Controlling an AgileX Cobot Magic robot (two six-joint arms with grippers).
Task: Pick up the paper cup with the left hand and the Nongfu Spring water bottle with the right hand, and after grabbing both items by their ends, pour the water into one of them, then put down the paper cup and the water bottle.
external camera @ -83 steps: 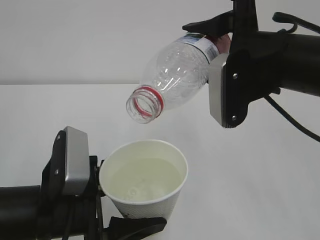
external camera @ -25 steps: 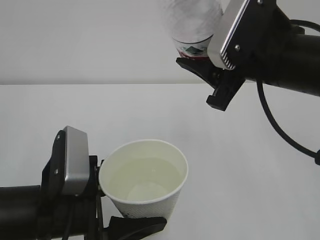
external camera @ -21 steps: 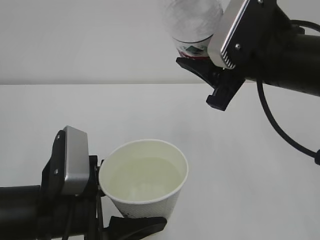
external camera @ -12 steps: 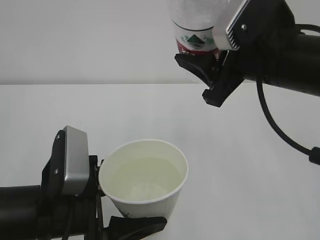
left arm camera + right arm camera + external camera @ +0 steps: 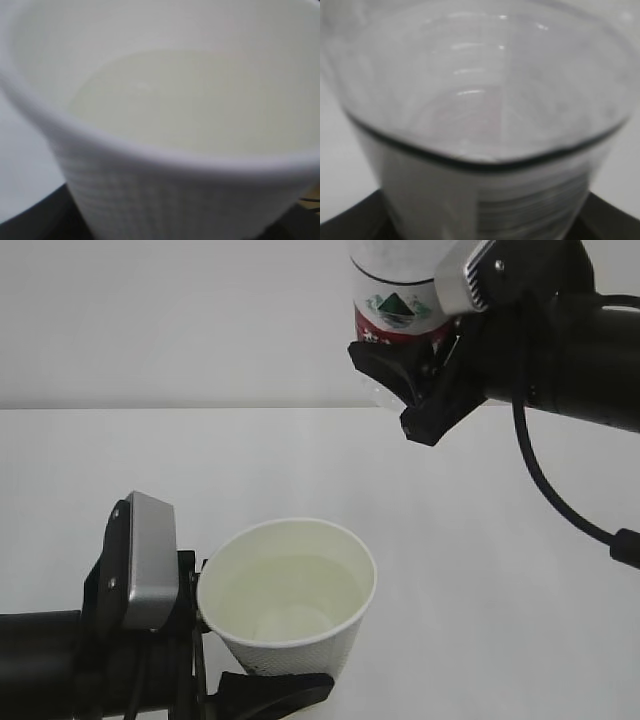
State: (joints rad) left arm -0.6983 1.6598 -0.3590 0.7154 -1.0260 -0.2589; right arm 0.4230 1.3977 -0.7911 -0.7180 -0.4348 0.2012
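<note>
The white paper cup (image 5: pixel 288 612) stands upright at lower centre of the exterior view, with clear water (image 5: pixel 285 598) in it. My left gripper (image 5: pixel 252 665) is shut on its base from the left, one black finger (image 5: pixel 275 692) curving under it. In the left wrist view the paper cup (image 5: pixel 170 200) and the water (image 5: pixel 190 100) fill the frame. At the top right the Nongfu Spring water bottle (image 5: pixel 398 295) stands upright, its neck out of view. My right gripper (image 5: pixel 402 360) is shut on its lower end. The bottle (image 5: pixel 480 100) fills the right wrist view, blurred.
The white table (image 5: pixel 500 540) runs back to a pale wall (image 5: pixel 150 320). A black cable (image 5: pixel 560 500) hangs from the right arm. The bottle hangs well above the cup and to its right, with open space between them.
The bottle was tipped mouth-down over the cup; it is upright now. Over the last second the right wrist turned a little further. The cup and left gripper have not moved.
</note>
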